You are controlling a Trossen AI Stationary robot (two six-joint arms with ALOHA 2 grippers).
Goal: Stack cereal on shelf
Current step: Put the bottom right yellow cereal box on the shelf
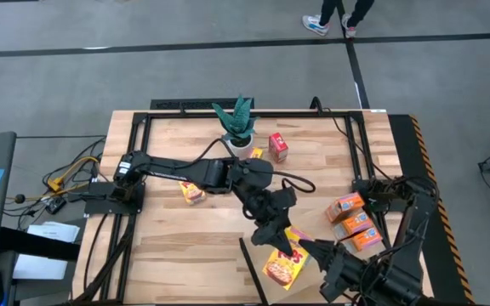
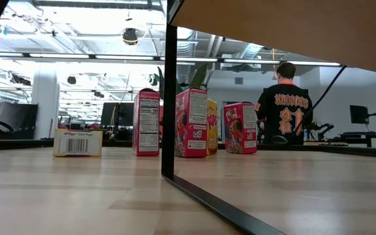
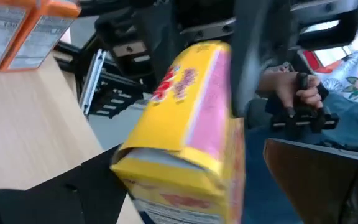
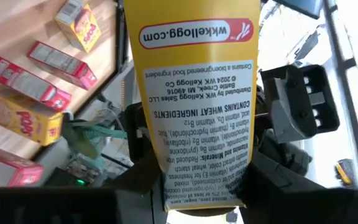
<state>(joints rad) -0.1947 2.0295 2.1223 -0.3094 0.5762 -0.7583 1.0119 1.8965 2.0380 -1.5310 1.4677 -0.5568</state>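
Both grippers are meeting at a yellow cereal box (image 1: pixel 285 263) above the table's near edge. The right gripper (image 1: pixel 323 259) is pinching the box between its fingers. The left gripper (image 1: pixel 281 242) is standing with fingers spread around the box's other end.

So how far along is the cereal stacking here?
Done: three orange boxes on the shelf. In hand: a yellow box gripped by the right gripper, left gripper beside it. Remaining: red boxes and others on the table.
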